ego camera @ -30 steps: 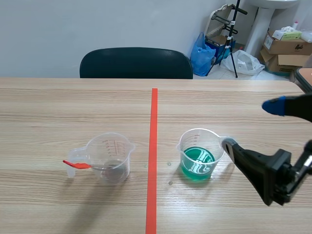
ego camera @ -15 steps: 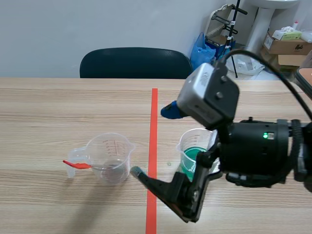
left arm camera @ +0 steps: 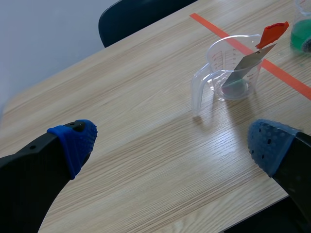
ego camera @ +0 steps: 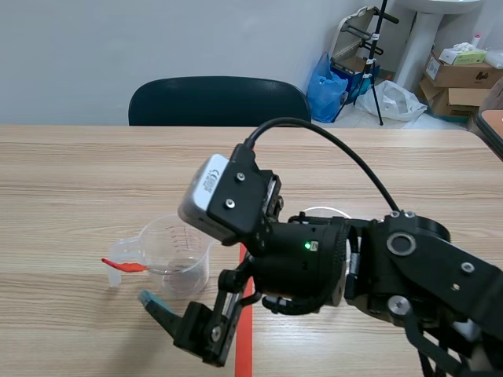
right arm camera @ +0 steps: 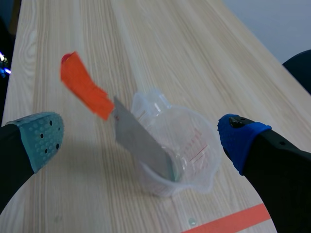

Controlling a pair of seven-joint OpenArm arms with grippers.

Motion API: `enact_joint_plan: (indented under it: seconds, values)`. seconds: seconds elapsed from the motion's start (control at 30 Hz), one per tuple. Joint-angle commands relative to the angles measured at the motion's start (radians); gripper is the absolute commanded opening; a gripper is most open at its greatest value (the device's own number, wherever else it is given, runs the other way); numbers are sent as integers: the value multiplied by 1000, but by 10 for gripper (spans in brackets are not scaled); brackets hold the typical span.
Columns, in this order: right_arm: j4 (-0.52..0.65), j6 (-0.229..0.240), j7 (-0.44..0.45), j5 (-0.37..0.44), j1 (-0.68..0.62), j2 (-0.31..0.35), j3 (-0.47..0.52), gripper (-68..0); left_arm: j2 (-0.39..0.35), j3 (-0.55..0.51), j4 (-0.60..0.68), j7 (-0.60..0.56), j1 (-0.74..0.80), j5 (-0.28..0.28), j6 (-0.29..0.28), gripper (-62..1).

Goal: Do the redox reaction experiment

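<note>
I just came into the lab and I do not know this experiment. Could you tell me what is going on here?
The right arm is stretched past the table's middle. Its right gripper is open, with the clear measuring cup just ahead, between its fingers. A metal strip with an orange end leans in that cup. Nothing is gripped. The left gripper is open too, short of the cup. The cup of green liquid stands apart.

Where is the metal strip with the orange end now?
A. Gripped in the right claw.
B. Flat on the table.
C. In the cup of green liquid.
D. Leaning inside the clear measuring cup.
D: the metal strip leans inside the clear measuring cup, and its orange end sticks out over the rim.
</note>
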Motion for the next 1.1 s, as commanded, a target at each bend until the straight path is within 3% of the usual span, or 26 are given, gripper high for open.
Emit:
enact_joint_plan:
  seconds: [0.0, 0.27, 0.7, 0.9, 1.07]
  values:
    - [8, -6, 11, -3, 29, -20, -3, 4, 5, -2, 14, -13, 1, -1, 2, 14]
    - [-37, -35, 11, -63, 54, -98, -32, 4, 5, -2, 14, -14, 1, 19, 2, 14]
    - [-37, -40, 18, -63, 53, -97, -33, -1, 5, -2, 14, -14, 1, 19, 1, 14]
    - [-36, -40, 49, -63, 53, -97, -33, -337, 5, -2, 14, -14, 1, 19, 1, 14]
    - [-36, -40, 49, -63, 53, -97, -31, -452, 5, -2, 14, -14, 1, 19, 1, 14]
